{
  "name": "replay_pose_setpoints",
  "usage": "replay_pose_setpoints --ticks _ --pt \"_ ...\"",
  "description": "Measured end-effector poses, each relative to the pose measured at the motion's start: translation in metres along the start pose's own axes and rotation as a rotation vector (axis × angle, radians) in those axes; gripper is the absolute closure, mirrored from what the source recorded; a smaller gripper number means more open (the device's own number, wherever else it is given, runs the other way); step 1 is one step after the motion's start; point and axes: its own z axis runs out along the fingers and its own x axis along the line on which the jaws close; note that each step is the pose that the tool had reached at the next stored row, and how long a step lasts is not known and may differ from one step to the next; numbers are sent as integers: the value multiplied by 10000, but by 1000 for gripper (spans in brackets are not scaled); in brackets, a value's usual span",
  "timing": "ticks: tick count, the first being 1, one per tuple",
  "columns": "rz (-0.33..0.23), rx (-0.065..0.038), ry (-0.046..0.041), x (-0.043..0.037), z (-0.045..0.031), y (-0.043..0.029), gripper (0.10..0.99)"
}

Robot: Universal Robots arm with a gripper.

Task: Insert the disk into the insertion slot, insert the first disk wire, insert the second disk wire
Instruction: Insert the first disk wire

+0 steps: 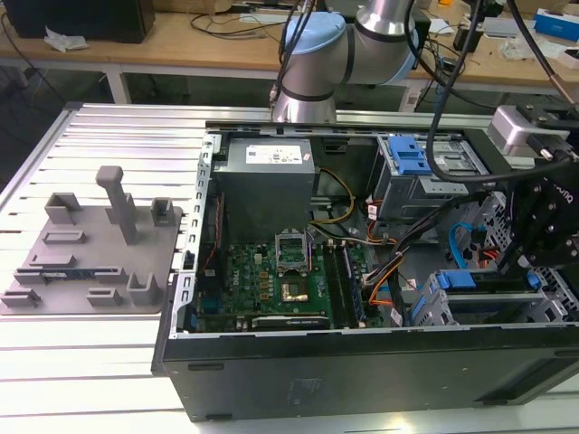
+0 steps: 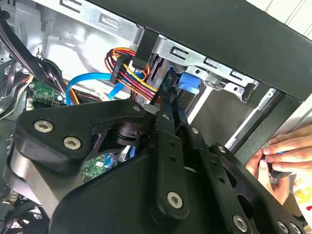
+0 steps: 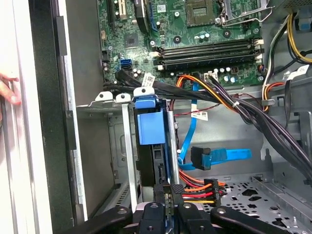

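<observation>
Blue-framed disk (image 3: 150, 127), seated in the insertion slot (image 3: 127, 146) at the case (image 1: 362, 362) corner nearest the exterior view's right, its rear end facing my gripper (image 3: 165, 197) for cabling. Fingers are drawn together, apparently pinching the black plug of the coloured disk wire (image 3: 195, 192) just behind the disk, in line with its rear edge. Blue disk wire (image 3: 214, 157) lies loose beside the cage, unplugged as far as I can judge. White cable tag (image 3: 199, 115) and the power supply (image 1: 271, 155) label carry print; I read none off.
</observation>
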Motion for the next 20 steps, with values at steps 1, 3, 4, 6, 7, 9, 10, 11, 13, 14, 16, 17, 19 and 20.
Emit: replay_pose_setpoints --ticks 1,3,4,6,7,9,10,11,13,14,16,17,19,20 --pt "-4 -2 -14 0 7 0 910" --pt "-4 -1 -7 1 -10 1 847" --pt "-4 -1 -4 1 -23 1 847" --pt "-4 -1 4 3 -57 1 847" --pt "-3 -1 5 4 -70 2 847" --pt "-3 2 12 6 -126 2 847" --pt "-3 6 13 8 -151 2 847" --pt "-4 18 13 7 -203 2 847" --pt "-2 36 13 3 -281 3 847" --pt "0 56 13 0 -355 5 847" --pt "2 69 12 -3 -390 6 847" --pt "1 70 13 -3 -390 6 847" --pt "2 69 14 -3 -391 6 847" --pt "1 69 14 -3 -390 7 847"
